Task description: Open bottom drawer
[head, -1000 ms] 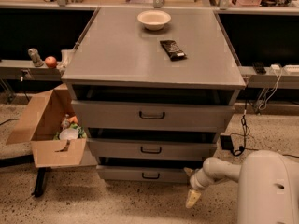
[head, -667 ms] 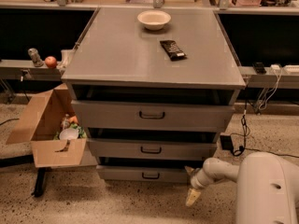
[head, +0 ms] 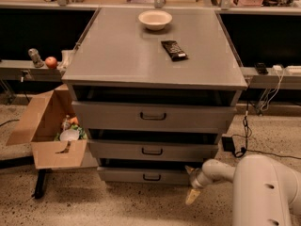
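Where the cardboard box (head: pixel 47 140) stands, far left: we see it open on the floor (head: pixel 117 206) beside the cabinet (head: pixel 150 51), out of the way of the work as far as we can judge
Bottom drawer (head: pixel 117 175): lowest and narrowest of three grey fronts, just above the floor, looking closed or nearly so under a dark gap
Handle (head: pixel 151 177): small dark loop at the centre of that front, untouched; not the loops on the two bigger fronts above
Step in hand: we judge it to be the approach; the gripper (head: pixel 190 183) needs to travel left along the front to the loop, stay low, hook or pinch it squarely, then pull straight out and level so nothing binds
Gripper: low at the right end of the bottom front, fingers spread wide, one tip up by the panel's corner and one down towards the floor, grasping nothing; whether the upper tip touches the panel we cannot tell
Arm (head: pixel 263 192): white, reaching in from the lower right
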